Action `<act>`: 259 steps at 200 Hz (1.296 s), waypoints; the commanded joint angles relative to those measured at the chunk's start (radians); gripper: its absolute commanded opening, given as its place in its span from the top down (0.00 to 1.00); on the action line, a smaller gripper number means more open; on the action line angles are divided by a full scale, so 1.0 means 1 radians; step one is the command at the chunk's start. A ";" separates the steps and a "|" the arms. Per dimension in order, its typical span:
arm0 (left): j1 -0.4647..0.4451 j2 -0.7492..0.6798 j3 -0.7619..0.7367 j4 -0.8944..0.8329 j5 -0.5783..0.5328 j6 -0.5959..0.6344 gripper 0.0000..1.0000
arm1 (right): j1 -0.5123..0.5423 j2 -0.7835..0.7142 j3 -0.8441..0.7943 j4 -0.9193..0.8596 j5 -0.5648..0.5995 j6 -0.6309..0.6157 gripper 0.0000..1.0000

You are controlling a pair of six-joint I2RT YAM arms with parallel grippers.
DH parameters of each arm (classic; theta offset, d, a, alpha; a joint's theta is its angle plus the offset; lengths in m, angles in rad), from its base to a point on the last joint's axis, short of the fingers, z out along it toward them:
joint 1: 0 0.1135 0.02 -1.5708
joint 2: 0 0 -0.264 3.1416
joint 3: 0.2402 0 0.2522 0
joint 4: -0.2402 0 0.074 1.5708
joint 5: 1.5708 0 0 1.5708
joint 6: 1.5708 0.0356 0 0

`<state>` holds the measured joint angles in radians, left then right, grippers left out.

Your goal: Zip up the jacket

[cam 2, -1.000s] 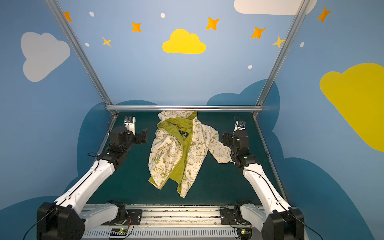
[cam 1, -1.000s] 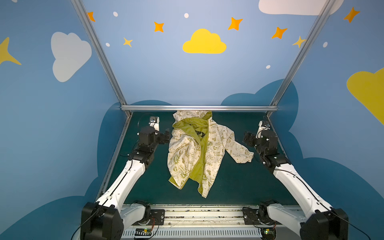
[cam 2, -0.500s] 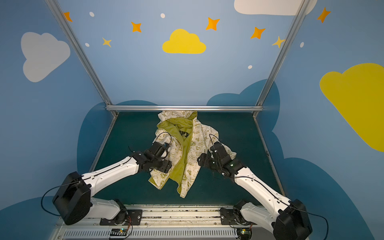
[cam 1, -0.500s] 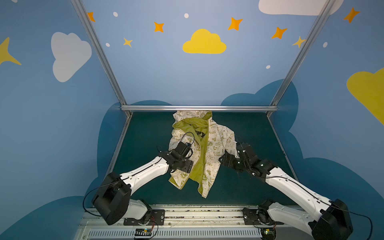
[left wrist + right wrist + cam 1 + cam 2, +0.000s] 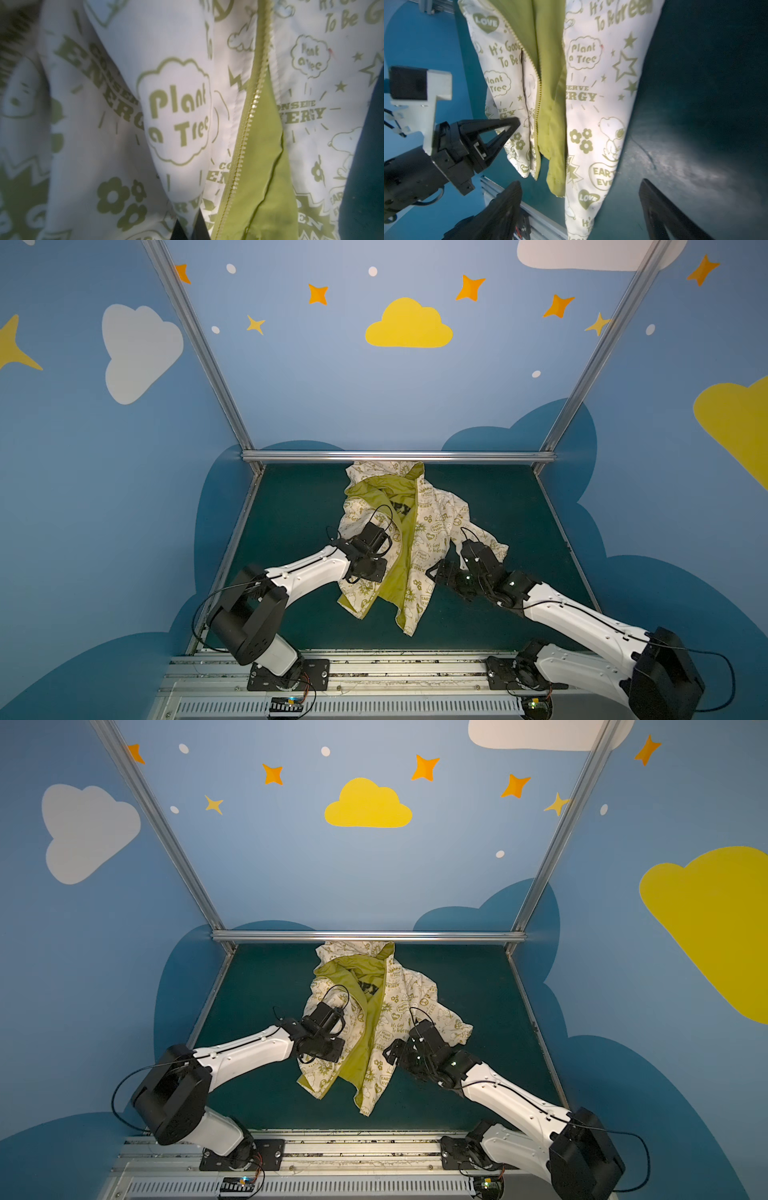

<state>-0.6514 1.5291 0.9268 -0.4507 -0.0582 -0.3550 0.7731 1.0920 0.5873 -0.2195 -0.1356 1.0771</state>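
In both top views the jacket [image 5: 432, 526] [image 5: 399, 1006] lay unzipped in the middle of the surface [image 5: 291, 514], top end toward the back rail [image 5: 399, 456], green lining [image 5: 399, 572] showing.

Left wrist view: my left fingers [image 5: 200, 227] were pressed together on a fold of the cream front panel right beside the zipper [image 5: 247, 124]. I figure that was to hold that side steady.

Right wrist view: my right fingers [image 5: 500, 209] were spread wide, touching nothing, with the jacket's hem just ahead. Probably lining up for the other zipper edge.
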 commanded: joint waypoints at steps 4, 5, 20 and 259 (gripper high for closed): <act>0.060 -0.094 0.018 -0.033 0.028 -0.014 0.95 | 0.065 0.056 -0.042 0.228 -0.044 0.124 0.11; 0.062 -0.097 0.017 -0.034 0.032 -0.014 0.95 | 0.068 0.060 -0.042 0.235 -0.046 0.127 0.11; 0.106 -0.130 0.003 -0.045 0.077 -0.016 0.95 | 0.110 0.123 -0.037 0.328 -0.051 0.158 0.11; 0.406 -0.202 -0.175 0.027 0.346 -0.065 0.94 | 0.238 0.763 0.198 0.891 -0.214 0.259 0.35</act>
<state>-0.2562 1.3132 0.7570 -0.4175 0.2741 -0.4129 1.0092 1.8271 0.7685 0.5648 -0.3183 1.3457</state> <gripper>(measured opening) 0.061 0.645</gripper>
